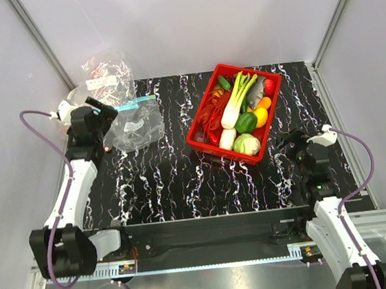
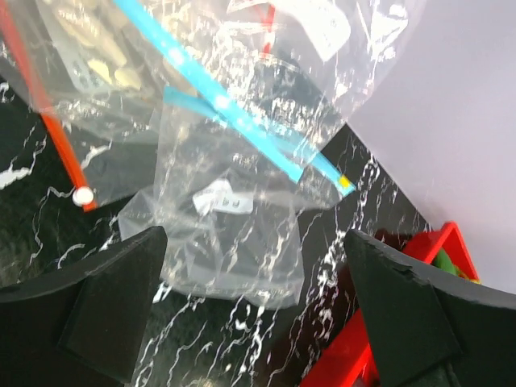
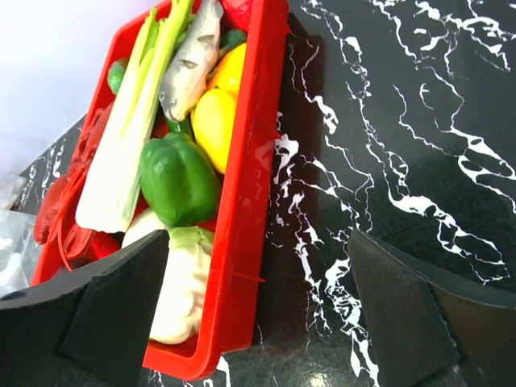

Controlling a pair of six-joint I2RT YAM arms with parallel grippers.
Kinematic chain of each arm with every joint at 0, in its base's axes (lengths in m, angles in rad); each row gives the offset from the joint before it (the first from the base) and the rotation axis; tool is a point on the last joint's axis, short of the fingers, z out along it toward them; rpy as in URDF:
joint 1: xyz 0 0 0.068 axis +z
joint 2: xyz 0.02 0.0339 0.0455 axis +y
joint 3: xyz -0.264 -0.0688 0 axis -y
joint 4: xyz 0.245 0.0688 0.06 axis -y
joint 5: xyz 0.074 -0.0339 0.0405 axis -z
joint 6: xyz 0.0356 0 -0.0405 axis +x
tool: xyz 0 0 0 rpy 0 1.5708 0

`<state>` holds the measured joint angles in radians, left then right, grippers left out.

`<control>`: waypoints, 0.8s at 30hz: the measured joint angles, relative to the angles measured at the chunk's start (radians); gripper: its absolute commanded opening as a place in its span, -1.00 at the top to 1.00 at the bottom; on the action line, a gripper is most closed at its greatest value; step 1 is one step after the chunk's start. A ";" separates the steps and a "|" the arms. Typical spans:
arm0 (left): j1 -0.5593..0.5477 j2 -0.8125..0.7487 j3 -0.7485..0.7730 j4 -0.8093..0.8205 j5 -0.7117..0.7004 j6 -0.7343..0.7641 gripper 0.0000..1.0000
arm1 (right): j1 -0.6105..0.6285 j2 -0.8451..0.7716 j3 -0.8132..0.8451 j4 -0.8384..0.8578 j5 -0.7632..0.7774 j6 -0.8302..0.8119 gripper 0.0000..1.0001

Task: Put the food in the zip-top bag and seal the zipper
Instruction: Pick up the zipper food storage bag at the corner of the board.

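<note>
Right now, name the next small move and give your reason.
Probably swing the right tool left over the red basket to hang above the leek. That tool stands open and empty over bare table beside the basket, the leek lies uncovered on top of the pile, and the zip-top bag lies empty.

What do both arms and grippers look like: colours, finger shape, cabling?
Both arms have white link shells with black joints: left arm, right arm. Each carries a looping purple cable. The left gripper and right gripper have matte black, wedge-shaped fingers.
</note>
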<state>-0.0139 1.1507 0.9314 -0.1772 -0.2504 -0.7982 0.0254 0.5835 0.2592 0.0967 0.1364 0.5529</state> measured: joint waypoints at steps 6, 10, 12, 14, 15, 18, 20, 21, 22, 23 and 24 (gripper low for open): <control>0.057 0.116 0.097 0.007 0.008 -0.016 -0.91 | 0.000 0.010 0.000 0.004 -0.006 0.000 -0.99; 0.087 0.215 0.123 0.020 0.013 -0.024 -0.85 | 0.000 -0.003 0.000 0.004 -0.007 0.000 -0.99; 0.096 0.262 0.123 0.032 0.023 -0.025 -0.80 | 0.000 -0.014 0.000 0.003 -0.007 0.000 -0.99; 0.104 0.313 0.123 0.066 0.039 -0.026 -0.75 | 0.000 -0.021 0.000 0.004 -0.007 0.000 -0.99; 0.106 0.340 0.125 0.084 0.046 -0.026 -0.74 | 0.000 -0.023 0.000 0.004 -0.007 0.000 -0.99; 0.113 0.432 0.158 0.121 0.065 -0.022 -0.72 | 0.000 -0.023 0.000 0.004 -0.008 0.000 -0.99; 0.117 0.500 0.203 0.134 0.065 -0.014 -0.70 | 0.000 -0.024 0.000 0.004 -0.011 0.000 -0.99; 0.118 0.531 0.227 0.145 0.065 -0.010 -0.70 | 0.000 -0.026 0.000 0.004 -0.013 0.000 -0.99; 0.119 0.555 0.245 0.157 0.064 -0.007 -0.69 | 0.000 -0.027 0.000 0.004 -0.015 0.000 -0.99; 0.121 0.580 0.262 0.169 0.063 -0.003 -0.65 | 0.000 -0.030 0.000 0.004 -0.016 0.000 -0.99; 0.122 0.602 0.280 0.181 0.063 0.002 -0.60 | 0.000 -0.032 0.000 0.004 -0.017 -0.001 -0.99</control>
<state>0.1085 1.7523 1.2118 0.0040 -0.1879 -0.7963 0.0254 0.5510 0.2592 0.1009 0.1196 0.5522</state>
